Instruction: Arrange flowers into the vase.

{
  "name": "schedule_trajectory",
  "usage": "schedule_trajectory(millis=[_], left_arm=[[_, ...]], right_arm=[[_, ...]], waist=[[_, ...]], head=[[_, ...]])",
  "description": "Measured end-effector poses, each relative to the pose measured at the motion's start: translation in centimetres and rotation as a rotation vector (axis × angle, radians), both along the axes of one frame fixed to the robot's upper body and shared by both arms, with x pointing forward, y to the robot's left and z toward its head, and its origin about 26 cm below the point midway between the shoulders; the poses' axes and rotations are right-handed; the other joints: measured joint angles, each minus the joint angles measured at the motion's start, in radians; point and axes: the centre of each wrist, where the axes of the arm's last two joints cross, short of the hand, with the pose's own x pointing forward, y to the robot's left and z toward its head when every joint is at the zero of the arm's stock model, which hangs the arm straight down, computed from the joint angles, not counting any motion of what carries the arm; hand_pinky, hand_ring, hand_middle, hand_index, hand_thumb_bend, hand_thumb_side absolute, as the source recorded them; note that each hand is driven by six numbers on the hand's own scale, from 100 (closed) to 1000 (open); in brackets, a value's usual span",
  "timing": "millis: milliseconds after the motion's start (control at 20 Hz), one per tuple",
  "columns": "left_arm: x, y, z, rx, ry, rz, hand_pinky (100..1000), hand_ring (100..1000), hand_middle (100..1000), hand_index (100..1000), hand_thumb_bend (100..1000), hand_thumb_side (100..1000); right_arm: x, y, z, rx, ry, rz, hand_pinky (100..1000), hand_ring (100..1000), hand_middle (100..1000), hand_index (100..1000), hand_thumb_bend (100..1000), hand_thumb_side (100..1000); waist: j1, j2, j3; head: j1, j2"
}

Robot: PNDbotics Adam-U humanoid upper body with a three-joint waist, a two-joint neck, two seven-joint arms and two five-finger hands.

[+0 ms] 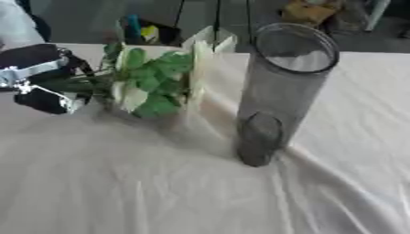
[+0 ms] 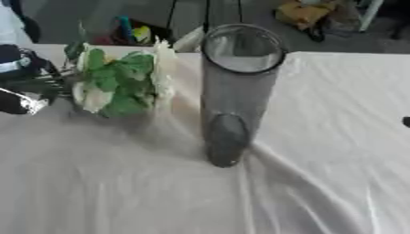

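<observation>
Left hand (image 1: 40,77) fingers closed on stems of white-and-green flower bunch (image 1: 152,80), left of empty tall clear glass vase (image 1: 284,91). Blooms soft, light; judge stems best hold.

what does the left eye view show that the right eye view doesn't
Only the left eye view shows most of the left hand, black and silver, closed around the stems. Only the right eye view shows a small dark shape at its right edge, too little to identify. Both show the flowers with green leaves and pale petals held left of the tall grey vase, which stands upright and empty on the white tablecloth.
</observation>
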Motion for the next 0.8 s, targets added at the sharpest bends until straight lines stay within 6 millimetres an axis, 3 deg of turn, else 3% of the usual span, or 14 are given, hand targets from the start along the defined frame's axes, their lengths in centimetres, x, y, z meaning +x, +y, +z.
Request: schedule_trajectory(millis=[300,350,400,800], left_arm=[[-0.07,-0.09,0.07,-0.014,-0.003,-0.002,100,100,100,474,100,278],[-0.07,-0.09,0.07,-0.016,-0.002,-0.001,100,100,100,474,100,278],[-0.07,-0.09,0.07,-0.018,-0.001,-0.002,100,100,100,402,100,290],[-0.40,-0.42,0.21,-0.065,-0.051,-0.029,100,100,100,357,100,309]], right_arm=[[0.00,0.00,0.00,0.000,0.000,0.000,804,958,304,488,100,991],[0.00,0.00,0.00,0.000,0.000,0.000,804,958,304,488,100,991],[0.00,0.00,0.00,-0.001,0.000,0.000,803,957,304,488,100,992],[0.00,0.00,-0.01,-0.001,-0.002,0.000,803,957,304,488,100,992]], waist=[[0.000,0.000,0.000],[0.000,0.000,0.000],[0.000,0.000,0.000],[0.000,0.000,0.000]], head=[[0.000,0.000],[0.000,0.000],[0.000,0.000],[0.000,-0.001]])
